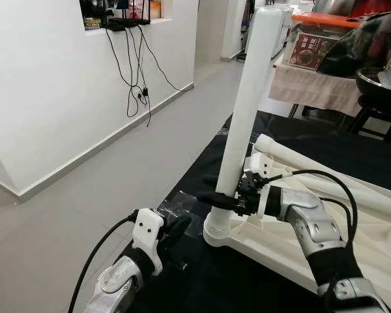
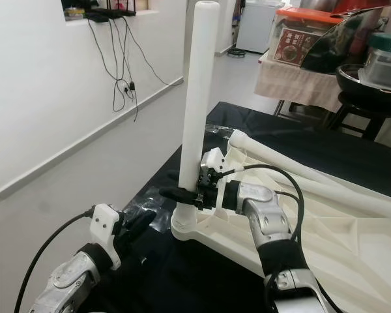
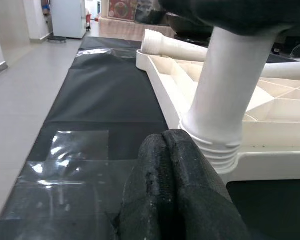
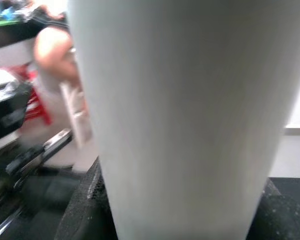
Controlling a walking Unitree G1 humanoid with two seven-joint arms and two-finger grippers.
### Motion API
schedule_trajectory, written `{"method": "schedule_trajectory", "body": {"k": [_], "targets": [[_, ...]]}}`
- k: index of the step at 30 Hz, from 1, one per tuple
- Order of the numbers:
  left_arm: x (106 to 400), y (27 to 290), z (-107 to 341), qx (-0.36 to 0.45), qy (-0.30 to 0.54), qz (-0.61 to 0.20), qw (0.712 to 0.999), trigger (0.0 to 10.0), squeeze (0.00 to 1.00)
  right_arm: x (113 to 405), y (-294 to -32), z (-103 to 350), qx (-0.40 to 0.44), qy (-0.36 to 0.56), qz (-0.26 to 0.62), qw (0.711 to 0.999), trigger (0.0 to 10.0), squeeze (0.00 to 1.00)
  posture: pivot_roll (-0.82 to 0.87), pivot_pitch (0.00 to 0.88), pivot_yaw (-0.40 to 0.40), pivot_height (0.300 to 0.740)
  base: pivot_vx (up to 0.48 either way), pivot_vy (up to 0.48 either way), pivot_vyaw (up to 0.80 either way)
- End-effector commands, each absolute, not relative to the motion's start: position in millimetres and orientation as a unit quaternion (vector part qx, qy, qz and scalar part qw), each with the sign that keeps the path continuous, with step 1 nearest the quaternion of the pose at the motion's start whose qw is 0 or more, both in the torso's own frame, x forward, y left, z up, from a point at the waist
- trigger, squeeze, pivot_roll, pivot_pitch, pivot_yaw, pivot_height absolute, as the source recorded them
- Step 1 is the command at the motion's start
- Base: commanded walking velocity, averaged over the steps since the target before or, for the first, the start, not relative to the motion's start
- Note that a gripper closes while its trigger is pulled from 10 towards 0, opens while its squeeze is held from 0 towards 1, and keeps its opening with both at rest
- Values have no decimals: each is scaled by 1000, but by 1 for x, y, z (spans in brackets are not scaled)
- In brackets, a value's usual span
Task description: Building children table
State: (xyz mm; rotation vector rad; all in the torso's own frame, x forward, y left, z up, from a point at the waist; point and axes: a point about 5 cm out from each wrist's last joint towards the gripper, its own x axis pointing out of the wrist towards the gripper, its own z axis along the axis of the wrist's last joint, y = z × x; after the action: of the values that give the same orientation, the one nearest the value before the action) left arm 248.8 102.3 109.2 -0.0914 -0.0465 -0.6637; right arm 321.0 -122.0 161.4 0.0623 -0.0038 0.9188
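Pale grey tiled floor (image 1: 85,215) beside a white wall, with a long black plastic sheet (image 3: 105,100) spread over a table as a work mat. Lying upside down on the sheet, a cream-white plastic children's tabletop (image 2: 352,228), ribbed underside facing up, presumably so the leg sockets can be reached. Standing upright from the near corner socket, a tall white plastic tube-shaped table leg (image 1: 247,111), threaded collar at its base meeting the corner, leaning very slightly. Further back along the tabletop's far edge, a second white tube leg (image 2: 293,166) lying on its side, apparently not yet fitted. Behind, a cloth-covered side table with a clear storage box with an orange lid (image 1: 319,39), and black cables hanging from a wall ledge (image 1: 133,72).

Right gripper (image 2: 182,194), on a silver arm, clamped around the upright leg low down, just above the collar; a low hold likely gives good control for turning or steadying it in the socket. Left gripper (image 3: 177,165) hanging low over the black sheet just beside the leg's base, black fingers pressed together, holding nothing, seemingly idle.
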Motion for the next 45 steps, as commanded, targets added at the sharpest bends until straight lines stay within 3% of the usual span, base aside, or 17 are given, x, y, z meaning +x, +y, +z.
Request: {"method": "schedule_trajectory", "body": {"k": [1, 11, 12, 14, 15, 17, 18, 24, 25, 27, 28, 29, 36, 37, 38, 39, 45], "targets": [[248, 104, 112, -46, -22, -332, 942, 10000, 0, 304, -107, 121, 21, 75, 269, 960, 0, 0, 4, 0, -49, 740, 0, 0, 0], [250, 106, 111, -48, -18, -334, 941, 10000, 0, 304, -104, 113, 19, 88, 226, 970, 0, 0, 11, 0, -48, 740, 0, 0, 0], [250, 107, 111, -44, -21, -329, 943, 10000, 0, 303, -100, 116, 13, 81, 227, 971, 5804, 0, 9, 0, -45, 740, 0, 0, 0], [250, 107, 112, -43, -21, -328, 944, 10000, 0, 302, -101, 117, 11, 82, 220, 972, 5804, 0, 9, 0, -45, 740, 0, 0, 0], [250, 106, 112, -43, -21, -327, 944, 10000, 0, 302, -100, 119, 19, 83, 239, 967, 10000, 859, 9, 0, -47, 740, 0, 0, 0], [250, 106, 112, -44, -21, -328, 944, 10000, 0, 301, -98, 121, 25, 84, 253, 964, 10000, 859, 9, 0, -47, 740, 0, 0, 0], [251, 105, 111, -45, -20, -329, 943, 10000, 0, 301, -94, 127, 31, 76, 269, 959, 10000, 1000, 11, 0, -51, 740, 0, 0, 0], [252, 103, 111, -48, -18, -332, 942, 10000, 0, 307, -87, 149, 44, 34, 377, 925, 10000, 1000, 11, 0, -58, 740, 0, 0, 0], [254, 101, 110, -49, -18, -332, 942, 10000, 0, 309, -91, 165, 37, 3, 499, 866, 10000, 1000, 17, 0, -66, 740, 0, 0, 0], [254, 100, 110, -49, -18, -331, 942, 10000, 0, 310, -93, 168, 28, -2, 536, 844, 10000, 1000, 24, 0, -71, 740, 0, 0, 0], [255, 99, 110, -50, -17, -331, 942, 10000, 0, 310, -94, 169, 11, -3, 567, 824, 10000, 847, 29, 0, -75, 740, 0, 0, 0], [255, 99, 109, -49, -17, -331, 942, 10000, 0, 311, -96, 168, -5, 6, 594, 804, 10000, 0, 35, 0, -80, 740, 0, 0, 0], [256, 97, 108, -48, -15, -330, 943, 10000, 0, 333, -106, 173, -1, 48, 647, 761, 10000, 0, 48, 0, -93, 740, 0, 0, 0], [256, 97, 107, -48, -14, -331, 942, 10000, 0, 338, -108, 173, 14, 65, 661, 747, 5647, 0, 49, 0, -94, 740, 0, 0, 0], [256, 97, 107, -48, -14, -331, 942, 10000, 0, 338, -108, 173, 14, 65, 661, 747, 5647, 0, 49, 0, -94, 740, 0, 0, 0], [256, 97, 107, -48, -14, -331, 942, 10000, 0, 340, -108, 173, 18, 70, 660, 747, 0, 0, 49, 0, -94, 740, 0, 0, 0], [255, 96, 105, -48, -12, -332, 942, 10000, 0, 342, -111, 168, 29, 78, 666, 742, 0, 0, 57, 0, -90, 740, 0, 0, 0]]}}
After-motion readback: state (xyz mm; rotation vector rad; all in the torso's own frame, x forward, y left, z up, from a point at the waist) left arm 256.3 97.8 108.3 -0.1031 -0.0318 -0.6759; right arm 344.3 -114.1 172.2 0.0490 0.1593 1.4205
